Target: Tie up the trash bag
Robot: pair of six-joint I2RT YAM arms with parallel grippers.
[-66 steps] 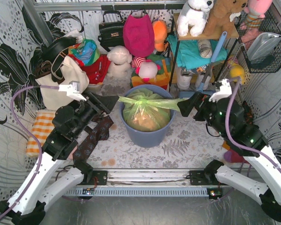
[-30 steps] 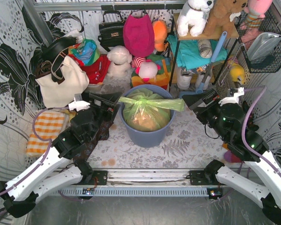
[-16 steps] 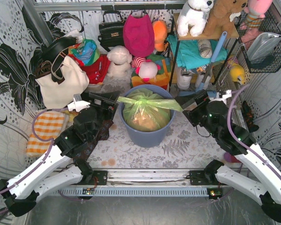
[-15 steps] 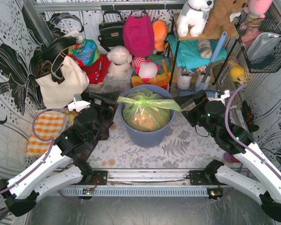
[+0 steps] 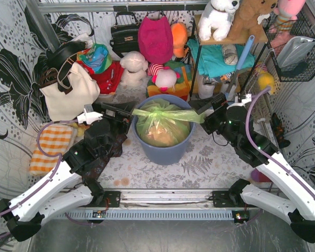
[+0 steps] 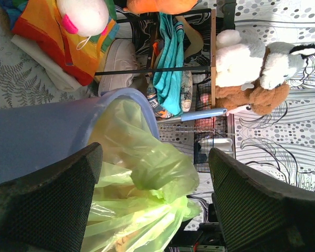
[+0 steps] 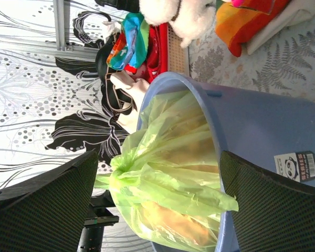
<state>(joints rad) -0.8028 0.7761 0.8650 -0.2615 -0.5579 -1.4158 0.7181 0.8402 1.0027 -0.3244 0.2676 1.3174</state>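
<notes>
Left gripper (image 5: 121, 111) sat at centre left of the top view with its jaws wide apart, gripping nothing. Its fingertips pointed toward the left end of the trash bag (image 5: 163, 125) and lay just beside it. Whether they touched the plastic could not be determined. In the left wrist view, the left gripper (image 6: 155, 155) showed both dark fingers (image 6: 52, 199) spread to the frame sides, with the trash bag (image 6: 142, 173) visible past them.

The right gripper (image 5: 206, 111) sat at centre right of the top view, jaws also wide apart and gripping nothing, just beside the right tail of the bag. In the right wrist view, the right gripper (image 7: 156, 160) framed the trash bag (image 7: 168, 178) between its spread fingers.

The trash bag stood inside the blue-grey bin (image 5: 165, 153) at the centre of the top view. Its neck was gathered at the top, with one tail lying over the left rim and one over the right rim. Tan crumpled paper showed through the plastic. The bin wall (image 6: 37, 142) filled the left side of the left wrist view, and the bin (image 7: 252, 126) occupied the right side of the right wrist view.

A magenta bag (image 5: 155, 37) hung at top centre.
</notes>
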